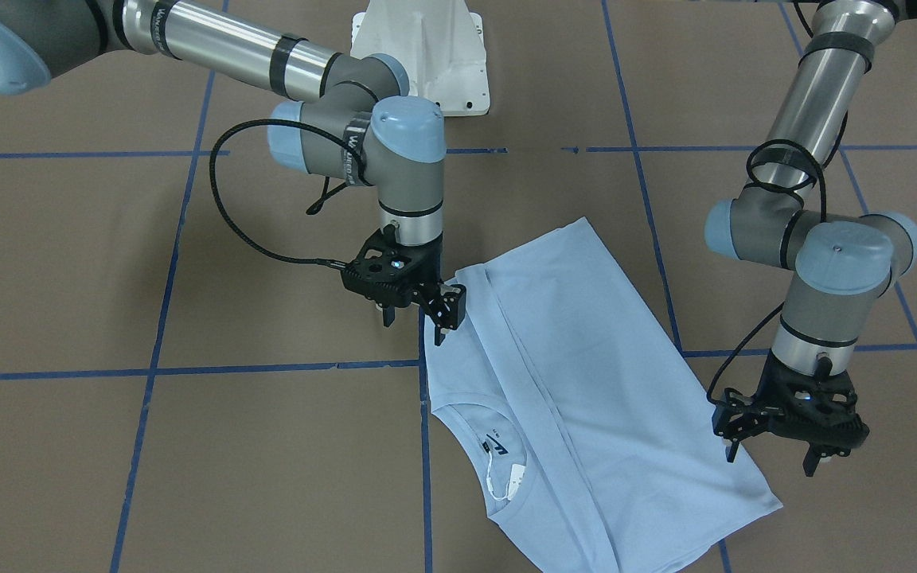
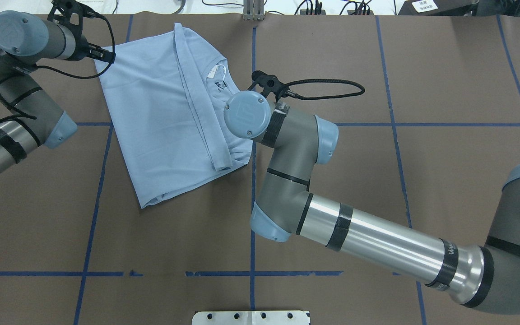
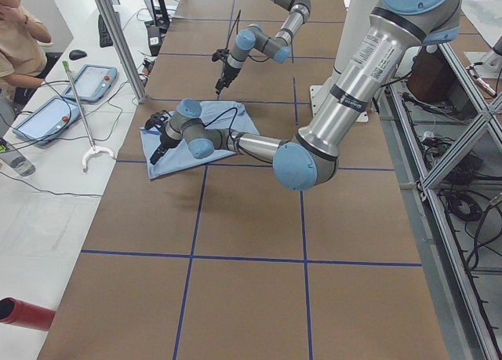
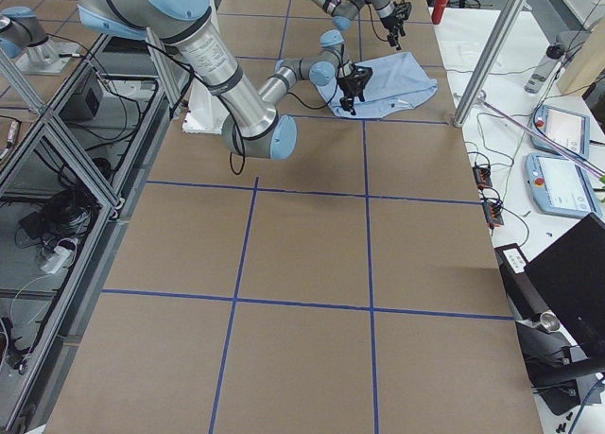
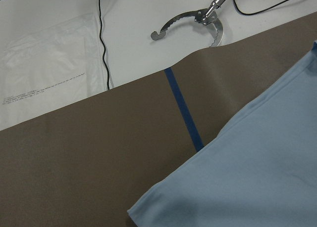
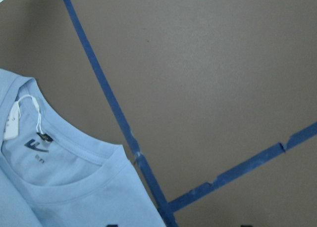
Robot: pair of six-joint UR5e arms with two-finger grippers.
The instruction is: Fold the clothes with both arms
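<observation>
As the shirt (image 1: 586,350) is lying soft, light and slippy, the right gripper (image 1: 413,330) and left gripper (image 1: 771,465) are hanging wide open and empty. Judging by the front view, its edges at ten and four o'clock are offering the best pinch.

**Light blue T-shirt** (image 1: 586,374): lies flat on the table, askew, with one side folded in along a long crease. The ribbed collar (image 1: 470,415) and white tag (image 1: 509,482) face up at the end far from the robot.

**Right arm** (image 1: 228,44): silver-grey with light blue caps, wrist pointing down. The right gripper (image 1: 413,328) has its jaws apart, one finger at the shirt's long edge.

**Left arm** (image 1: 813,103): same build, wrist pointing down. The left gripper (image 1: 771,461) is spread, just beside the opposite long edge near the collar-end corner.
</observation>
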